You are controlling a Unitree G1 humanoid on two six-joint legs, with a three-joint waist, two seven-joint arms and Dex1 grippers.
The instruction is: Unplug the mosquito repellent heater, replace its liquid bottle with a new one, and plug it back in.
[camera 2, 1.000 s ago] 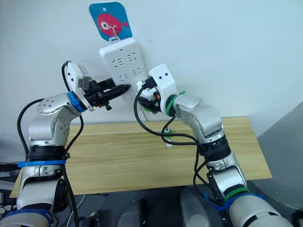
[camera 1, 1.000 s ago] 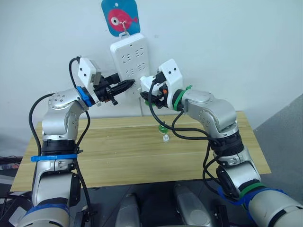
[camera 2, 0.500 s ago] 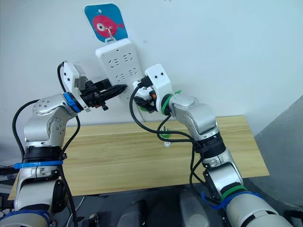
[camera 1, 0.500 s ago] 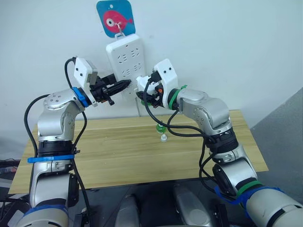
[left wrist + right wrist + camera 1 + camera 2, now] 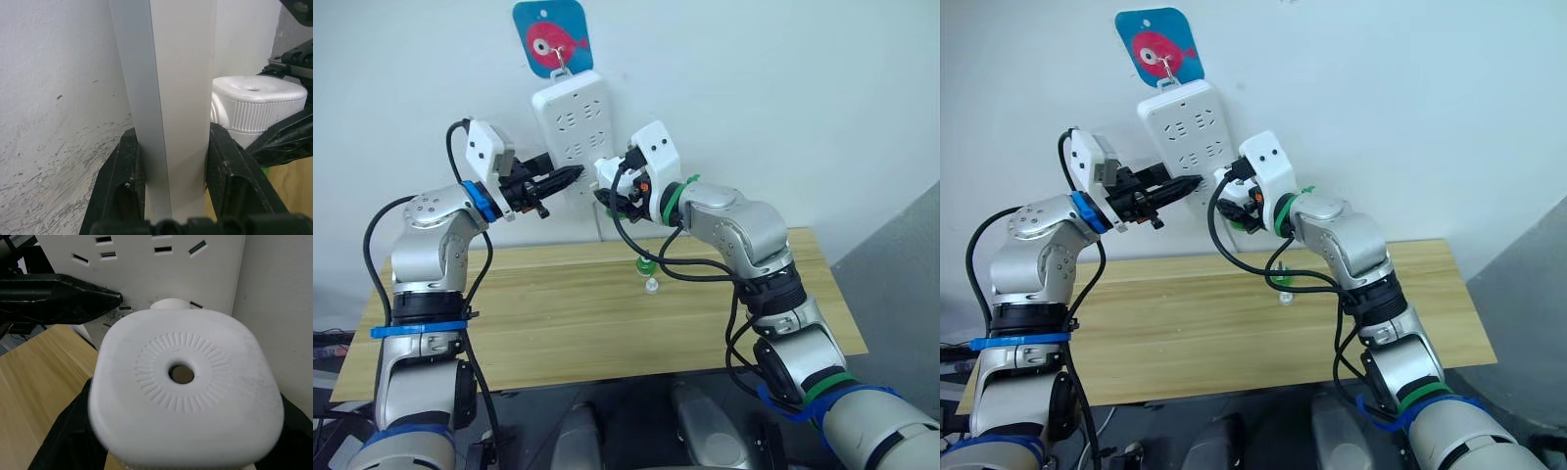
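Note:
The white mosquito repellent heater (image 5: 183, 382), with a round hole in its ribbed top, sits between the fingers of my right gripper (image 5: 610, 186), which is shut on it. It is held against the lower right part of the white power strip (image 5: 570, 117) hanging on the wall. My left gripper (image 5: 576, 173) is shut on the strip's left edge, one black finger (image 5: 120, 171) on each side of it. The heater (image 5: 254, 100) also shows just beyond the strip. A small bottle with a green top (image 5: 648, 266) stands on the wooden table (image 5: 538, 313) below the grippers.
The strip hangs from a hook on a blue plaque with a pink fish (image 5: 553, 34). A white cord runs from the strip down behind the table. The white wall is right behind both grippers. A small clear piece (image 5: 653, 285) lies by the bottle.
The whole picture shifted since one second ago, so the camera moved. Both grippers keep their hold and their places at the strip; only the right one has moved a little in the last half second.

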